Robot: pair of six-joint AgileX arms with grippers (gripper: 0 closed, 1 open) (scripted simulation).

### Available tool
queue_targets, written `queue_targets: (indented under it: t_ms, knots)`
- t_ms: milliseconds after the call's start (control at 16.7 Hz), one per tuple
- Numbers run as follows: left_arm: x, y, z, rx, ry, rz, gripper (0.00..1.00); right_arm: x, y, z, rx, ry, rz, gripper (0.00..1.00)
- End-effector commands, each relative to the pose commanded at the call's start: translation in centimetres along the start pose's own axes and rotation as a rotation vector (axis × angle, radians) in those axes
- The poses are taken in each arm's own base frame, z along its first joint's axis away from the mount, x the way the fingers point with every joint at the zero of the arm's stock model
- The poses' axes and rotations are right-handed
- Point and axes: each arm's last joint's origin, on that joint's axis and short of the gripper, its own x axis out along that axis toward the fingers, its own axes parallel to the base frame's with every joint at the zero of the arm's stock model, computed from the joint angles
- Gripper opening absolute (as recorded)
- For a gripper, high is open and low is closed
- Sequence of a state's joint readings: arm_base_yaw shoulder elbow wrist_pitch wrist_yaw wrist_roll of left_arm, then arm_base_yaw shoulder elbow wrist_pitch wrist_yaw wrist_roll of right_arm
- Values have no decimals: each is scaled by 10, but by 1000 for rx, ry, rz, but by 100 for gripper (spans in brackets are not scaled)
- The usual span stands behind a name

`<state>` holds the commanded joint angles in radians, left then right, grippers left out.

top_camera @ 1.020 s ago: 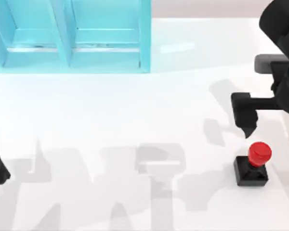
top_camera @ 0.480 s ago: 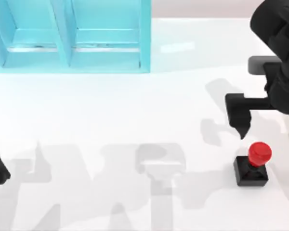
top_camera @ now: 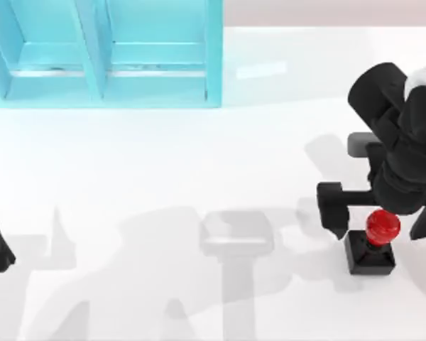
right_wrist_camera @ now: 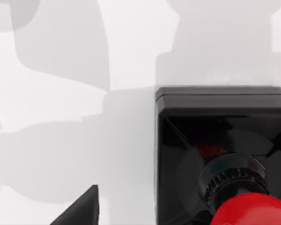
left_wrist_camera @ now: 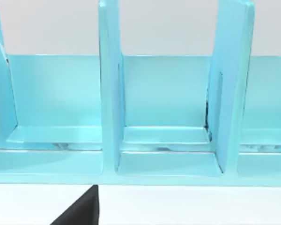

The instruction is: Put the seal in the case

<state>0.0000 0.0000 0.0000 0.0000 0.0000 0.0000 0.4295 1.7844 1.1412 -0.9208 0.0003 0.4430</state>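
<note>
Moved: right arm's black two-finger end effector point(top_camera: 380, 222) came down and toward the near edge, from well above the stamp to right over it.
Seal: small stamp with a black square base and glossy red round knob point(top_camera: 375, 241) sat upright on the white worktop point(top_camera: 199, 156) at its right side, well apart from the case.
Case: big light-blue cabinet with vertical dividers point(top_camera: 103, 53) at the far left, compartments open toward the arms.
Grip: fingers spread wide either side of the knob, nothing held yet, I reckon lining up to pinch it.
Left arm: parked at the left edge, facing the case; can't tell its grip.
Writing: none readable anywhere.
</note>
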Motion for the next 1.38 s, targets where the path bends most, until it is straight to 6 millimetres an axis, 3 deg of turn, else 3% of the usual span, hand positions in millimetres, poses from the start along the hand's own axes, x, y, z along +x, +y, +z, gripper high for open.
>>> queue_targets:
  t_ms: [120, 360, 1140, 1380]
  knots:
    - [0, 0, 0, 0, 0, 0, 100, 9, -1, -2, 0, 6, -3, 100]
    - [0, 0, 0, 0, 0, 0, 100, 10, -1, -2, 0, 6, -3, 100]
    - [0, 0, 0, 0, 0, 0, 100, 10, -1, -2, 0, 6, -3, 2]
    - [0, 0, 0, 0, 0, 0, 100, 10, -1, -2, 0, 6, -3, 0]
